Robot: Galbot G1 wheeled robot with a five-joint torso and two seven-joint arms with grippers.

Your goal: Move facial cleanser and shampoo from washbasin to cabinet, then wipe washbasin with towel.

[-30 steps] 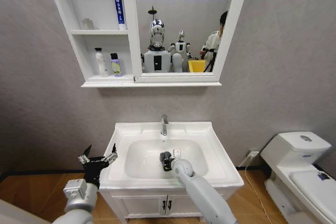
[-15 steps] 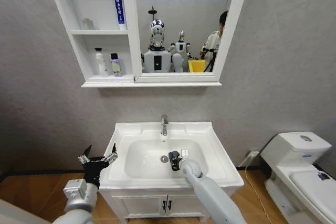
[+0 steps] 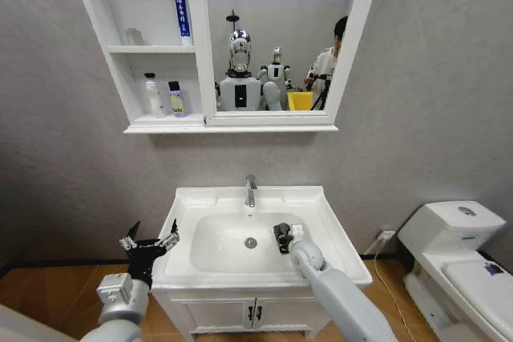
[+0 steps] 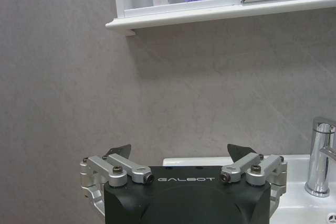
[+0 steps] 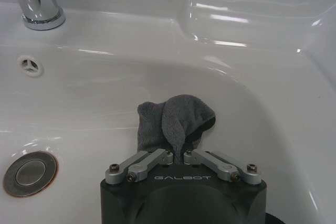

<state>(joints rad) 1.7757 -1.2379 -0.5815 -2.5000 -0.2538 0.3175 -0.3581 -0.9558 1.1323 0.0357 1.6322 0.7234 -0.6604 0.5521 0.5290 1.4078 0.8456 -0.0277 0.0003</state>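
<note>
In the washbasin, the right gripper pinches the towel.

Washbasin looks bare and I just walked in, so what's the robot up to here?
The right pincer is shut on the dark grey towel and presses it against the inside of the washbasin bowl, to the right of the drain. Two bottles stand on the cabinet lower shelf. The left pincer hangs open beside the basin's left edge, holding nothing.
</note>
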